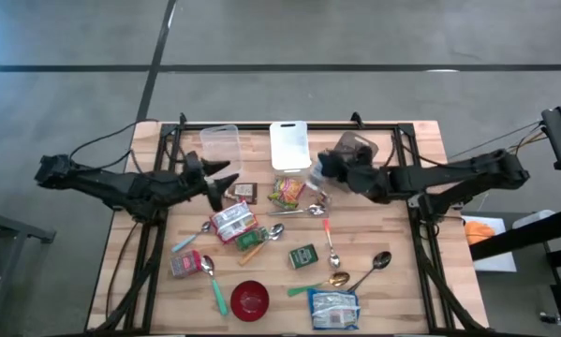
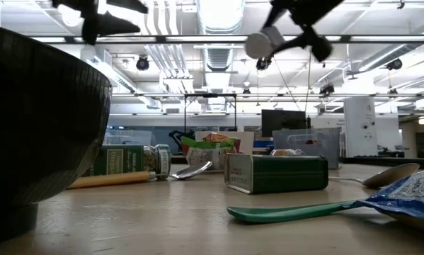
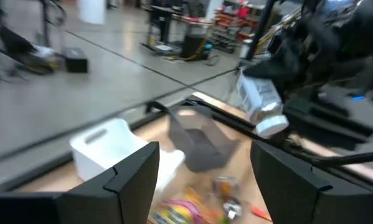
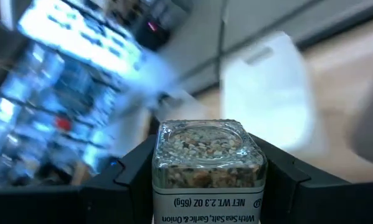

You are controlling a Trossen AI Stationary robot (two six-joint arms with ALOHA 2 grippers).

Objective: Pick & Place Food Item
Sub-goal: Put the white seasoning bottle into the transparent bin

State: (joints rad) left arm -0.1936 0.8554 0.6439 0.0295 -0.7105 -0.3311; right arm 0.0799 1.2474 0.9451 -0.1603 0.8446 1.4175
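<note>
Low view: nearest the lens stand a dark bowl (image 2: 35,120), a green spoon (image 2: 296,210) and a green tin (image 2: 277,173); the arms hang high above them. The right gripper (image 4: 205,180) is clamped on a seasoning jar (image 4: 206,165), the task item, held clear of the table with its white cap pointing toward the left arm. In the high view this places the jar above the table's middle rear, near the white tray (image 1: 288,145) and the grey container (image 1: 355,147). The left gripper (image 3: 205,168) hovers on the left side, fingers spread and empty, facing the jar.

Hazards, judged from this pose:
- The jar is gripped across smooth glass sides; a quick swing could let it slide out and fall among the items below.
- The two grippers are near one another; a hasty approach could knock the jar.

Clearance: the table centre is crowded with packets, spoons and tins. Open board remains along the far edge beside the clear container (image 1: 220,147) and at the right edge.
</note>
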